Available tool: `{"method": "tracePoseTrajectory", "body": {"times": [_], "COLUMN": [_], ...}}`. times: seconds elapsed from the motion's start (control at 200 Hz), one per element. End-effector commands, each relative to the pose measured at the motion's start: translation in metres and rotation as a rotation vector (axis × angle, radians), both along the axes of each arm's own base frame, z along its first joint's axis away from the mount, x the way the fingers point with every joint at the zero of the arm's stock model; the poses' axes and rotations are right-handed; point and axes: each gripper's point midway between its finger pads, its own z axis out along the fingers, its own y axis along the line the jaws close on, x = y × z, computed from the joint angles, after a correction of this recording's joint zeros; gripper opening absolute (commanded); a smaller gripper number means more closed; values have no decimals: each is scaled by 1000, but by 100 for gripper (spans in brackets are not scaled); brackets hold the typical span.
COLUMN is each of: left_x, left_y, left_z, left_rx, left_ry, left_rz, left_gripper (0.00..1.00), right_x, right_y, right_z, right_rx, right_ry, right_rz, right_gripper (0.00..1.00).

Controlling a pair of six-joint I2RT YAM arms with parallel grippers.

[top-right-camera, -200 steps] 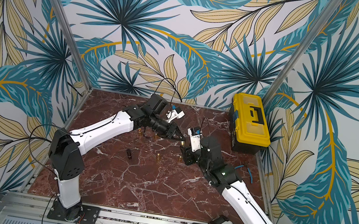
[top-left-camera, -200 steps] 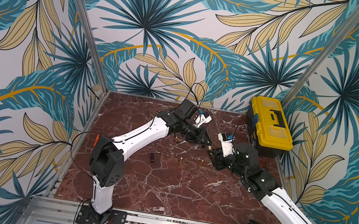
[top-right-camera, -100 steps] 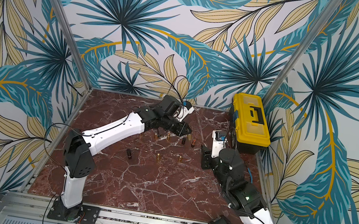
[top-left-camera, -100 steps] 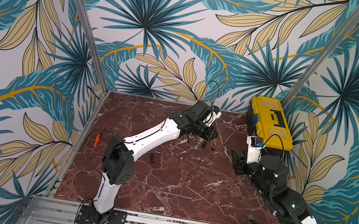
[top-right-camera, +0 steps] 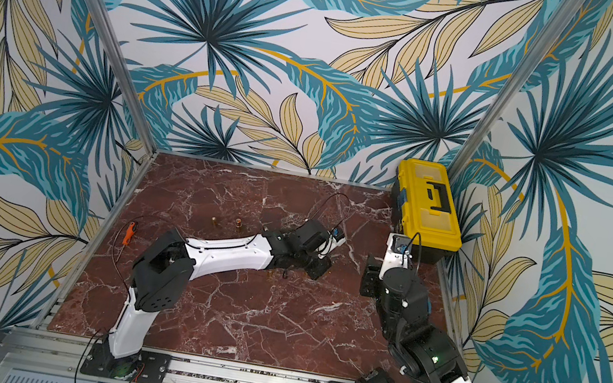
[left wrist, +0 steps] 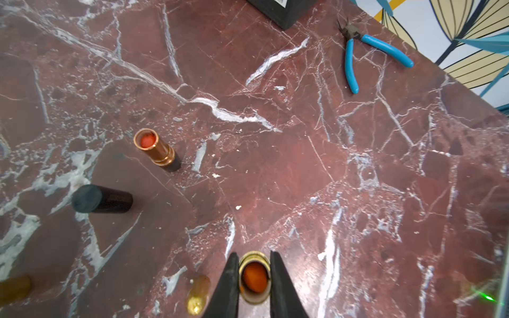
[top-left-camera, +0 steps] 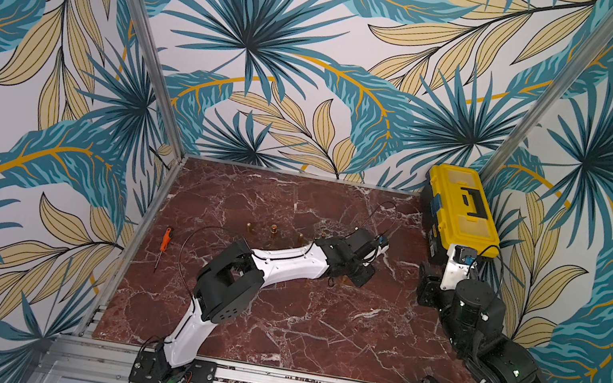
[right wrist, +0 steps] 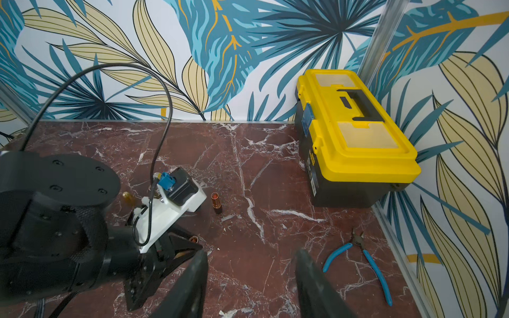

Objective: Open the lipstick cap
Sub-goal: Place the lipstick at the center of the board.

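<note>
Left pincer (left wrist: 253, 253) clamped tight on the uncapped lipstick (left wrist: 254, 279), orange stick showing; right pincer (right wrist: 251, 252) hangs partly open, empty, above the marble counter (right wrist: 275, 176) near blue pliers (right wrist: 338, 254)

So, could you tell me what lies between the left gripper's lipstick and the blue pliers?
Only bare marble tabletop between lipstick and pliers, as the left wrist view shows.

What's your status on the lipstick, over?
Left hand shut on lipstick, cap off, stick showing. Right hand open, empty, near toolbox. Second open lipstick and a black tube close by, neither touching.
</note>
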Motion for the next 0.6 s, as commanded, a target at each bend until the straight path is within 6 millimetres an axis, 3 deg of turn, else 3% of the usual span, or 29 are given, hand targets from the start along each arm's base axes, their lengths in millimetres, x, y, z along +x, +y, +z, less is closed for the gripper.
{"method": "tracePoseTrajectory", "body": {"times": [0.0, 0.591], "left_x": [10, 10], "left_y": [-11, -17], "left_z": [10, -41], "left_rx": [-47, -7], "left_ry": [-110, -104], "left_rz": [-8, -17], "left_gripper": [7, 7], "right_x": [0, -5], "right_y": [-1, -7], "right_z": [-12, -19], "right_rx": [-9, -29], "right_ry": [33, 49], "right_rz": [-12, -26], "right_gripper": [52, 53]}}
